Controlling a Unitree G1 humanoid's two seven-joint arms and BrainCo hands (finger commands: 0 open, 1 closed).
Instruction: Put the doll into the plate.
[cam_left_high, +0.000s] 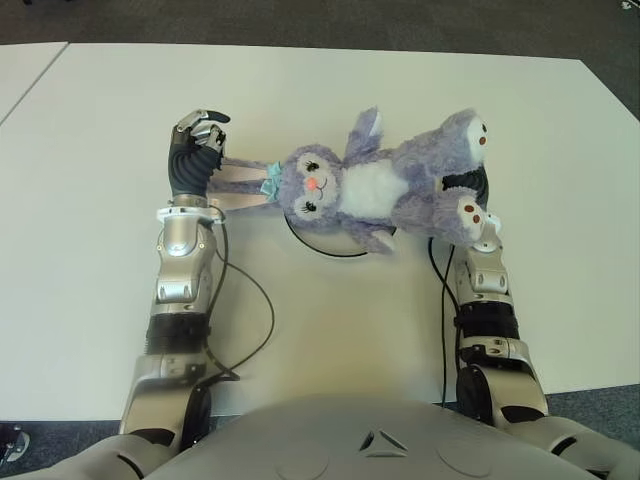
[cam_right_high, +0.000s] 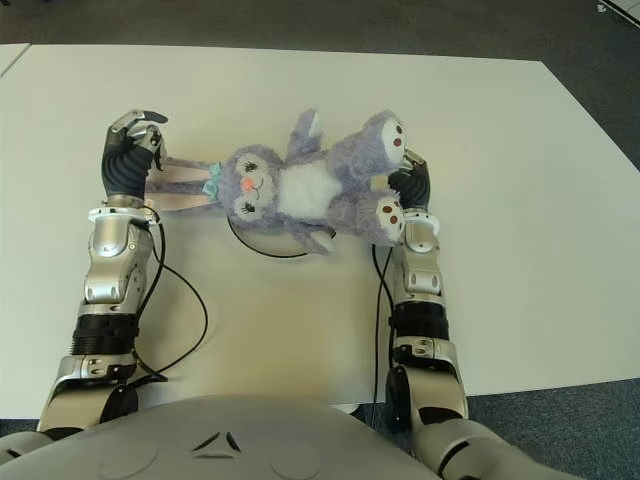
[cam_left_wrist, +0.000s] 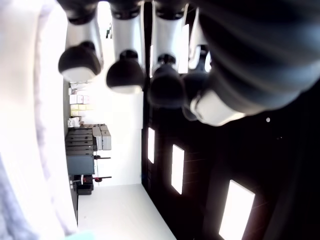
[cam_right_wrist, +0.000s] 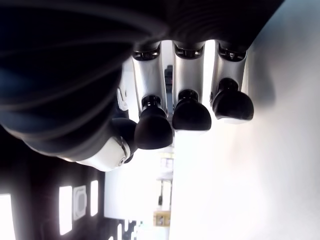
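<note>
The doll (cam_left_high: 375, 180), a purple plush rabbit with a white belly, lies on its back across the plate (cam_left_high: 330, 247), and only the near rim of the plate shows as a dark arc under its head and belly. Its long ears point toward the left edge of the tabletop (cam_left_high: 90, 220) and its feet toward the right edge. The left hand (cam_left_high: 195, 150) shows just beside the tips of the ears; its fingers (cam_left_wrist: 125, 75) are curled and they hold nothing. The right hand (cam_right_high: 410, 185) shows between the two feet, partly hidden by them, and its fingers (cam_right_wrist: 192, 112) are also bent with nothing between them. Wide bare tabletop lies on the far side of the doll and toward the left and right edges. The near edge is close to the robot's body, where both forearms and two black cables (cam_left_high: 255, 300) cross it.
</note>
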